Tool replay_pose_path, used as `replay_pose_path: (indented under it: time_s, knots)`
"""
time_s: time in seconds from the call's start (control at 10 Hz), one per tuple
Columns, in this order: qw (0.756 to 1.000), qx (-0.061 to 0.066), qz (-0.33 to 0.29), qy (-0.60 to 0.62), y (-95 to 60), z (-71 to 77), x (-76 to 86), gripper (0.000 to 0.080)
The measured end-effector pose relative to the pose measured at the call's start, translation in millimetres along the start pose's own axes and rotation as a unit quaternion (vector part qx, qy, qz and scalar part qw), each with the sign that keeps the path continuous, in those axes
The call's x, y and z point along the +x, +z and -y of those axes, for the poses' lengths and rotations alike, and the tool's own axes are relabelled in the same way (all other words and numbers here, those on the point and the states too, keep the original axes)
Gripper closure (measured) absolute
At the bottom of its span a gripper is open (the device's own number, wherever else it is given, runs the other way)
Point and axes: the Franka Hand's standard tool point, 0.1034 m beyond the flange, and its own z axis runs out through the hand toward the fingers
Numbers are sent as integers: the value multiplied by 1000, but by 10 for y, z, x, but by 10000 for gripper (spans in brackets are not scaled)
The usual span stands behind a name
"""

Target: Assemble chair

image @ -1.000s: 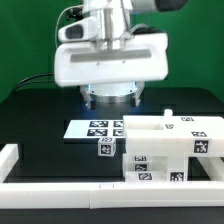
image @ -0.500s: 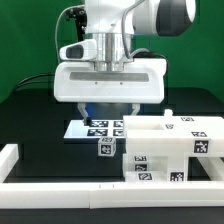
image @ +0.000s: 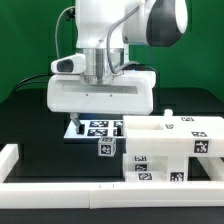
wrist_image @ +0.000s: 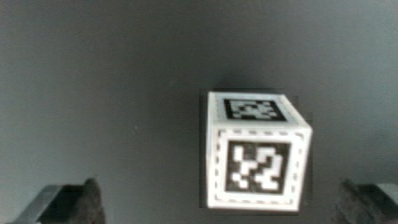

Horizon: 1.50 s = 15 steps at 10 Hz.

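A small white cube (image: 106,148) with black-and-white tags stands alone on the black table, just in front of the marker board (image: 96,127). To the exterior view's right stands the part-built white chair (image: 170,150), a stepped block with several tags. My gripper (image: 97,112) hangs above and slightly behind the cube, its fingers showing below the wide white hand. In the wrist view the cube (wrist_image: 254,150) lies below, in line with the gap of my open gripper (wrist_image: 217,206). One dark fingertip (wrist_image: 71,204) shows on each side and neither touches the cube.
A low white border rail (image: 60,186) runs along the table's front and up the exterior view's left side (image: 8,158). A green backdrop stands behind the table.
The arm has come down and shifted a little to the exterior view's left, closer over the small cube. The jaws stay open and the cube and chair have not moved.
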Motion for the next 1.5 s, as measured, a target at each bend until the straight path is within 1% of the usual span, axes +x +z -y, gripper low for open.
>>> replay_pose_path:
  time_s: [0.1,0.3,0.5,0.6,0.7,0.8,0.9,1.1,1.2,1.3,1.4,1.5]
  knots:
    - [1000,0,3,6,39,13,18,150]
    - [1000,0,9,19,125,130,-13,150]
    - [1000,1,11,25,144,186,-13,150]
    - [1000,-2,9,26,151,156,-13,150]
    - [1000,-11,-2,27,177,114,-13,150]
    - [999,-19,-12,28,202,113,-30,150]
    - [999,-18,-10,27,204,118,-32,150]
    - [999,-19,-10,28,205,111,-31,409]
    - [999,-19,-10,28,205,110,-32,409]
    - [999,-19,-10,28,205,109,-31,519]
    - [999,-19,-11,28,200,106,-27,519]
    - [999,-13,-10,30,113,100,-12,519]
